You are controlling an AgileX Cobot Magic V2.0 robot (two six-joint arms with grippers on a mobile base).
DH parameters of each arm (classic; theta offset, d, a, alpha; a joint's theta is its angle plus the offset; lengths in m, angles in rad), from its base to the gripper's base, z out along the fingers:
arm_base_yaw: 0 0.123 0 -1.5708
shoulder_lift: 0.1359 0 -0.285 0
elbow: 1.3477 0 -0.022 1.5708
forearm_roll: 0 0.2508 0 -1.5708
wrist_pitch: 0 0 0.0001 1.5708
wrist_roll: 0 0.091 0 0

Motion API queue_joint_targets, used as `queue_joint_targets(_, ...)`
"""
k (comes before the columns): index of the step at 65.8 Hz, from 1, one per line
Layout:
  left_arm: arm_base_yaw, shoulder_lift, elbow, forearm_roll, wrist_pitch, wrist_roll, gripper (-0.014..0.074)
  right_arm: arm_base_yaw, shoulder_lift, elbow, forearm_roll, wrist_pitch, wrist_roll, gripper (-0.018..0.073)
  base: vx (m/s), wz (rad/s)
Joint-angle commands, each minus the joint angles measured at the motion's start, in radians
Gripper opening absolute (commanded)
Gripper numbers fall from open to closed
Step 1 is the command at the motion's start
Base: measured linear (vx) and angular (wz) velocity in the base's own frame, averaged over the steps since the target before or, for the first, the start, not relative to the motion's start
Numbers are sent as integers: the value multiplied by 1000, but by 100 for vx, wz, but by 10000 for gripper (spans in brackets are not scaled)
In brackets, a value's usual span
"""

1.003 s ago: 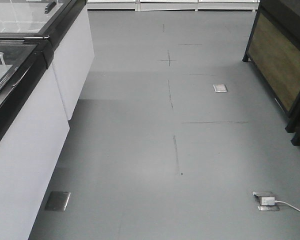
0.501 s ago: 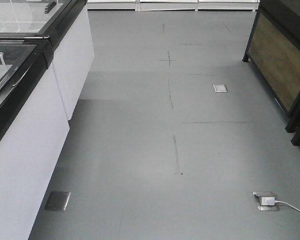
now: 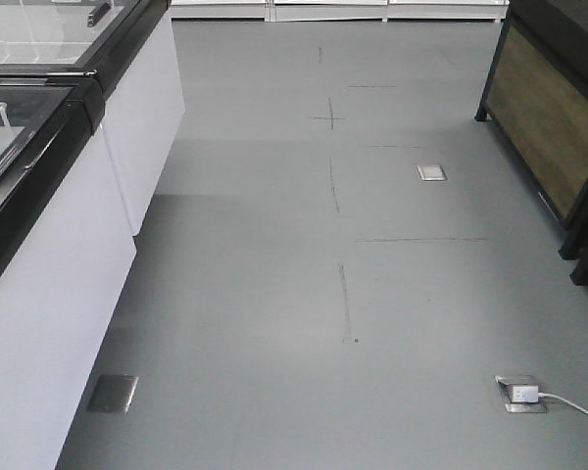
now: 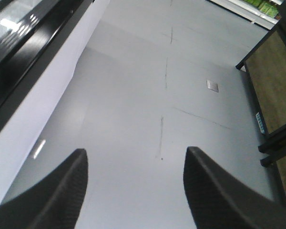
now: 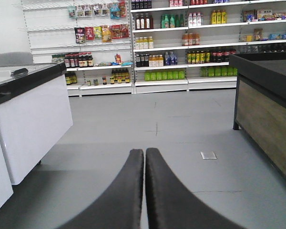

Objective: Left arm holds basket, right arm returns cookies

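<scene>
The basket and the cookies are out of view in every frame. In the left wrist view my left gripper (image 4: 136, 155) is open, its two black fingers spread wide with only grey floor between them. In the right wrist view my right gripper (image 5: 144, 151) is shut, both black fingers pressed together with nothing held, pointing along the aisle toward the far shelves. Neither arm shows in the front view.
A white freezer cabinet (image 3: 49, 245) with a black rim lines the left side of the aisle. A dark wood-panelled display stand (image 3: 554, 117) stands on the right. Floor sockets (image 3: 521, 394) with a white cable sit low right. Stocked shelves (image 5: 181, 43) close the far end.
</scene>
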Motion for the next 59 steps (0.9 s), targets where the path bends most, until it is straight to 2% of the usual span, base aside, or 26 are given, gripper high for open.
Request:
queue_joint_targets(1,-1,86,-80,-11,-47,-59,430,1,-9,-1,0,-72,-2,-9,0,0)
queue_joint_targets(7,-1,149,-138,-45,-53,-106,430,1,-9,-1,0,-72,-2,-9,0,0)
queue_joint_targets(12,-1,206,-175,-115,-75,-134,430,1,-9,-1,0,-72,-2,-9,0,0)
queue_joint_targets(19,16,271,-228,-229,-86,-132,430,1,-9,-1,0,-72,-2,-9,0,0)
queue_joint_targets(28,75,299,-287,-321,-74,-116,430,1,-9,-1,0,-72,-2,-9,0,0)
queue_joint_targets(33,128,297,-320,-377,-51,-95,430,1,-9,-1,0,-72,-2,-9,0,0)
queue_joint_targets(41,244,296,-380,-431,65,-15,430,1,-9,-1,0,-72,-2,-9,0,0)
queue_joint_targets(49,381,296,-431,-435,171,49,430,1,-9,-1,0,-72,-2,-9,0,0)
queue_joint_targets(59,475,308,-462,-434,159,51,430,1,-9,-1,0,-72,-2,-9,0,0)
